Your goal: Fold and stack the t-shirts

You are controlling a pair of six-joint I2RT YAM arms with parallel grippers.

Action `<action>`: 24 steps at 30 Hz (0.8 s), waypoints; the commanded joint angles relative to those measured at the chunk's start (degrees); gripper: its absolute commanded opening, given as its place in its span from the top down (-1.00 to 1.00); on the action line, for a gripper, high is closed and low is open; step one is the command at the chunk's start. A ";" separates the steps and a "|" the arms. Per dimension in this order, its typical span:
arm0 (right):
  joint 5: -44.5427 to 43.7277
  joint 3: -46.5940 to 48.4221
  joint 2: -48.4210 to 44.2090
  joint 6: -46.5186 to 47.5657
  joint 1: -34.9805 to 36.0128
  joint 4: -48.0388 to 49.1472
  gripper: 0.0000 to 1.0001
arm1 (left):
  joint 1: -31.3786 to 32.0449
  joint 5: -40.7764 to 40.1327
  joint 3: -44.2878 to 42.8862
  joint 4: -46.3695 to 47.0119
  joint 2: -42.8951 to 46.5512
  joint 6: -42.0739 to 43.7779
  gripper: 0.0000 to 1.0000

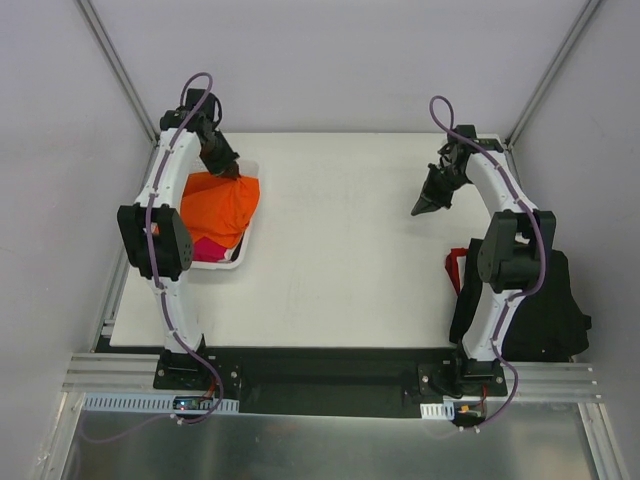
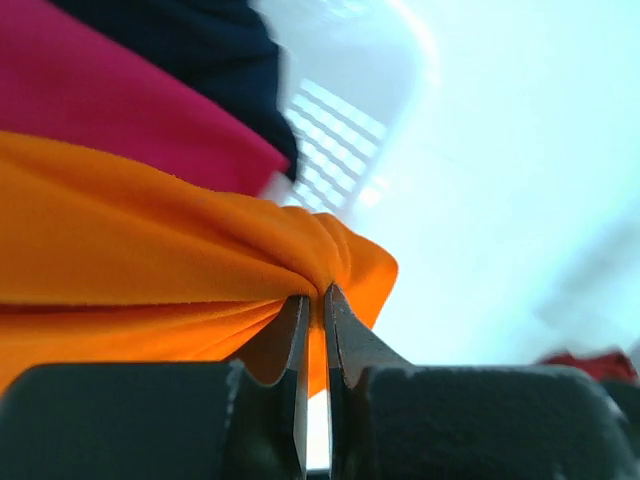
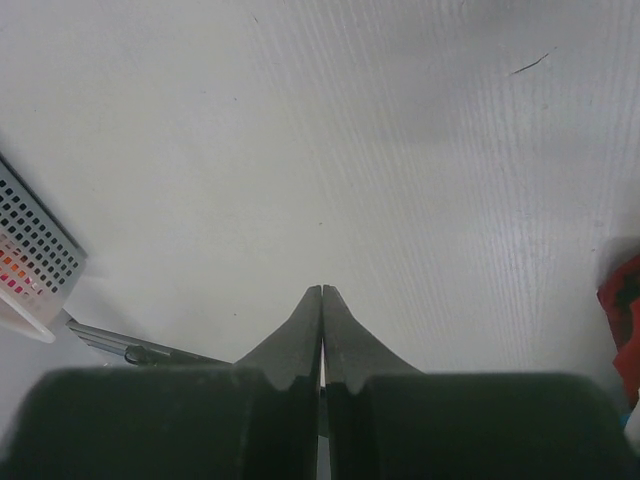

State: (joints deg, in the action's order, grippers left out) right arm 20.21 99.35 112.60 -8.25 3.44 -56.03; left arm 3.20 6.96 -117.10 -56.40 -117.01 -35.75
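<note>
Left gripper (image 2: 315,293) pinches a thin fold of orange t-shirt (image 2: 150,235), lower centre. Such a small bite could slip when lifted. Right gripper (image 3: 322,291) is closed, empty.

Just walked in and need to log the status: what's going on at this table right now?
The left gripper is shut on a bunched fold of the orange t-shirt. That shirt lies on top in the white basket at the table's far left, over a magenta-pink shirt, and has not yet left the basket. The right gripper is shut and empty, hanging above the bare table. A heap of black shirts with red trim lies at the near right, by the right arm.
</note>
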 commanded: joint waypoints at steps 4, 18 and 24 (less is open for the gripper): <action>-0.34 0.84 0.87 0.69 0.86 -2.50 0.94 | 6.90 17.55 2.49 8.50 8.37 5.77 1.00; -0.52 -1.17 -0.70 2.63 2.27 -3.82 0.95 | 16.48 39.86 5.30 16.85 12.07 10.34 1.00; -2.27 -6.62 -5.09 3.42 2.27 -3.12 0.95 | 20.87 47.26 6.09 19.84 10.93 10.87 1.00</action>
State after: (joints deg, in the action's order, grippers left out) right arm 19.86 95.39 113.10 -6.17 5.50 -57.47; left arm 21.26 44.82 -111.59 -40.88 -109.27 -26.72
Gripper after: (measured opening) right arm 0.029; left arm 0.026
